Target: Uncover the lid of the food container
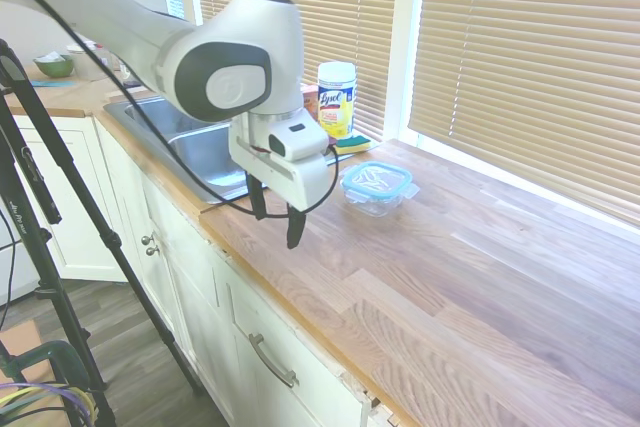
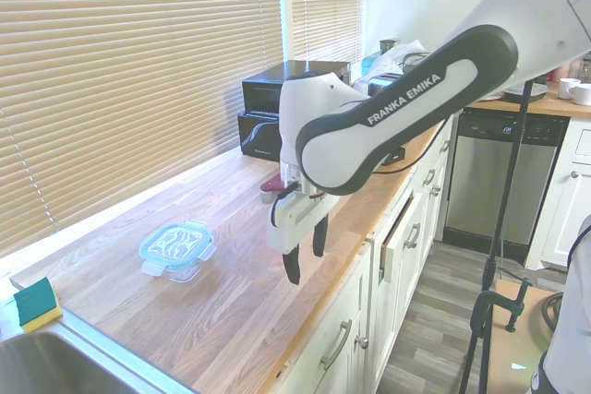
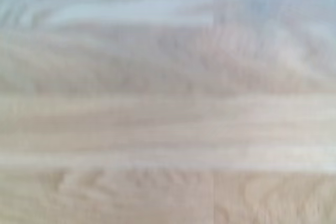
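So we've got a long wooden butcher-block countertop (image 1: 470, 277) running under the blinds, and everything else sits relative to it. Our white arm's black two-finger gripper (image 1: 277, 221) hangs above the countertop's front edge, fingers spread apart with nothing between them. The small clear rounded-square food container (image 1: 375, 203) sits on the countertop toward the window, well apart from the gripper, with its teal-rimmed clear plastic lid (image 1: 377, 179) snapped on top. Our wrist view is just blurry wood grain.
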